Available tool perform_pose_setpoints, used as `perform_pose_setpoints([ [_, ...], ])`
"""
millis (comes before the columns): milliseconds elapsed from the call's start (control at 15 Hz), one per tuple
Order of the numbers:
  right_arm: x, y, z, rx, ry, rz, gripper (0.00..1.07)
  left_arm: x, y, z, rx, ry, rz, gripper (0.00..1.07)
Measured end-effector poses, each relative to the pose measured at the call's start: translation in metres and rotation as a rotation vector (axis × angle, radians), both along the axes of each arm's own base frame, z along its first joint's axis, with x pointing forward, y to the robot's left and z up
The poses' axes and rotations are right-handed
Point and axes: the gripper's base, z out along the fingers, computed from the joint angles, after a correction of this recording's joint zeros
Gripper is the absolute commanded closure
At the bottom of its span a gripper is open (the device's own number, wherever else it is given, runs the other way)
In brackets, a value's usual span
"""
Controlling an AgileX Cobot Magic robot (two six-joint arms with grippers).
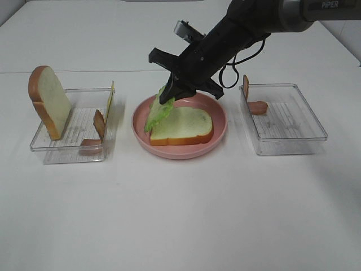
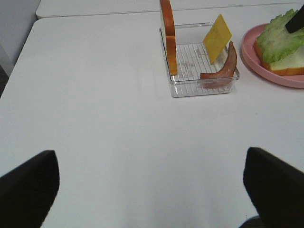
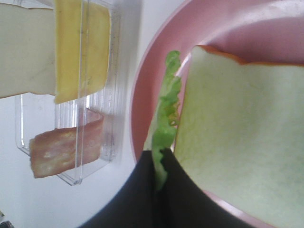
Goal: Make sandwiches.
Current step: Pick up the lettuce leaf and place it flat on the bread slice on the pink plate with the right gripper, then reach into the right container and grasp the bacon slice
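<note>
A white surface [image 1: 180, 214] carries a plate [image 1: 221, 131] between two clear trays [image 1: 287, 130]. The right pincer [image 1: 168, 99] pinches lettuce [image 1: 157, 116] edge-up against the bread [image 1: 183, 125] lying on the plate. The left pincer [image 2: 152, 190] stands wide, holding nothing.

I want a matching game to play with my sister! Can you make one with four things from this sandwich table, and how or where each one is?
Things:
1. lettuce leaf
2. cheese square
3. bread slice beside the lettuce
4. left gripper

Where or how:
A. lying flat on the pink plate
B. open, holding nothing
C. pinched in the right gripper
D. leaning up on edge in the left tray

Right pairs: 1-C, 2-D, 3-A, 4-B.
</note>
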Motion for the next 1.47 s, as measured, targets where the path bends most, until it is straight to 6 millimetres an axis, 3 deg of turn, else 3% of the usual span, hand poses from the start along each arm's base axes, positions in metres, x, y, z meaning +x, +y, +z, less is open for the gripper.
perform_pose_setpoints([
  [467,0.002,-0.014,-0.008,-0.175,-0.024,-0.003,1.07,0.0,0.0,0.0,0.0,0.0,0.0,0.09],
  [600,0.002,-0.014,-0.008,-0.181,-0.027,0.0,0.86,0.0,0.0,0.0,0.0,0.0,0.0,0.09],
  [667,0.002,-0.015,-0.008,-0.19,-0.027,-0.002,0.68,0.0,0.0,0.0,0.0,0.0,0.0,0.09],
  [733,0.002,-0.015,-0.009,-0.194,-0.028,-0.002,0.58,0.0,0.0,0.0,0.0,0.0,0.0,0.09],
  [800,0.002,-0.017,-0.009,-0.217,-0.022,-0.011,0.27,0.0,0.0,0.0,0.0,0.0,0.0,0.09],
  [933,0.001,-0.019,-0.01,-0.239,-0.018,0.0,0.18,0.0,0.0,0.0,0.0,0.0,0.0,0.09],
  [1333,-0.001,-0.028,0.018,-0.353,0.024,0.033,0.18,0.0,0.0,0.0,0.0,0.0,0.0,0.09],
  [1400,-0.003,-0.031,0.039,-0.364,-0.002,0.019,0.18,0.0,0.0,0.0,0.0,0.0,0.0,0.09],
  [1467,-0.003,-0.031,0.045,-0.363,-0.012,0.019,0.18,0.0,0.0,0.0,0.0,0.0,0.0,0.09],
])
